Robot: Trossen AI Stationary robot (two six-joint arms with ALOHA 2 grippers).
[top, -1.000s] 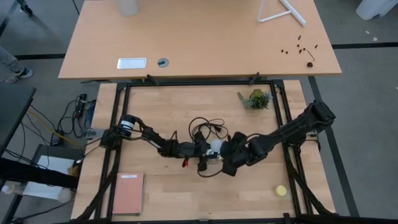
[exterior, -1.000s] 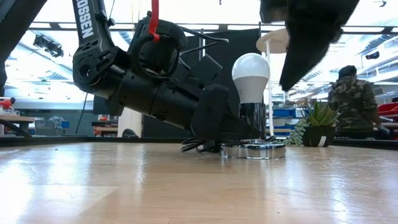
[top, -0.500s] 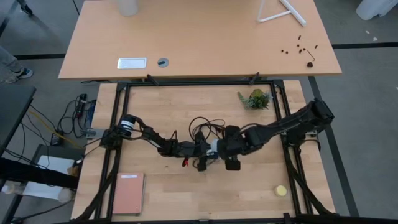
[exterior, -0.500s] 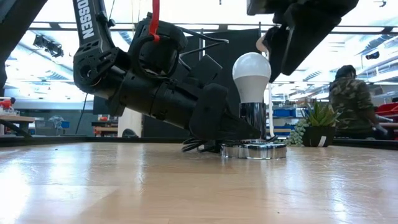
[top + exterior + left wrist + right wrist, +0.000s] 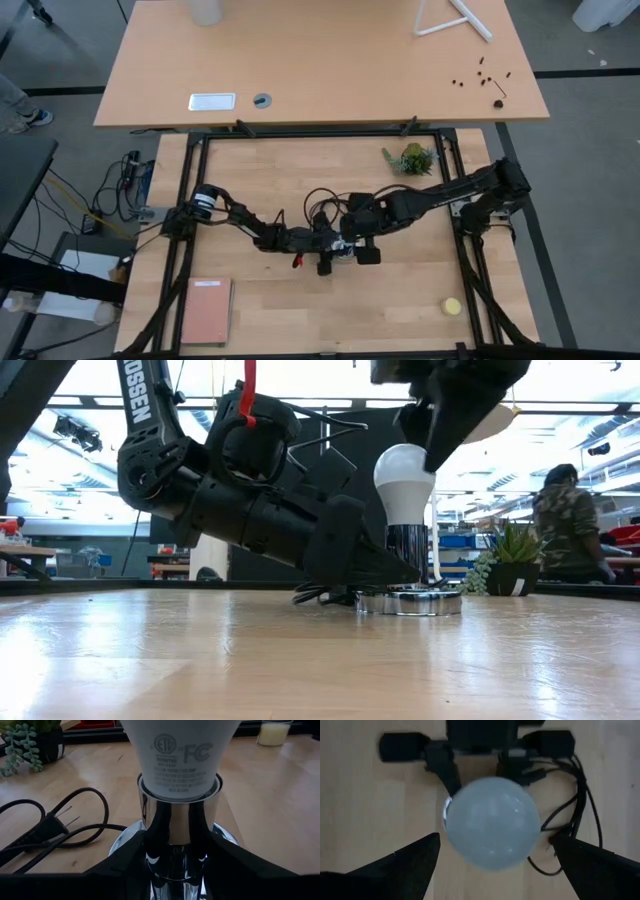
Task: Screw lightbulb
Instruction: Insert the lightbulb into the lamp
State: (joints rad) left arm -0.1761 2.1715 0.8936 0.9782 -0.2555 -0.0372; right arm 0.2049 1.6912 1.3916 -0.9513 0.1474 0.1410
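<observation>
The white lightbulb (image 5: 404,480) stands upright in a chrome socket stem (image 5: 407,555) on a round silver base disc (image 5: 410,601) in the middle of the table. My left gripper (image 5: 330,243) lies low on the table at the socket's left side and is shut on the stem. My right gripper (image 5: 362,235) hangs above the bulb, pointing down, and is open. In the right wrist view its two fingers (image 5: 415,857) stand wide apart on either side of the bulb's dome (image 5: 492,822). I see no touch. My left gripper (image 5: 177,857) pinches the chrome socket stem (image 5: 180,830) between its two fingers, just under the bulb's neck (image 5: 180,785). The fingers come in level from the table's left side. The socket stands upright with its base disc on the table.
The socket's black cord and plug (image 5: 50,827) lie in loops behind the socket. A small potted succulent (image 5: 412,158) stands at the far right, a pale yellow candle in a glass at the near right, and a pink notebook (image 5: 205,310) at the near left. A person (image 5: 565,525) is in the room beyond.
My right gripper has gone up and toward the table's far edge, from beside the bulb to right over its dome, and now points down at it. The bulb, the socket and my left gripper have kept still.
</observation>
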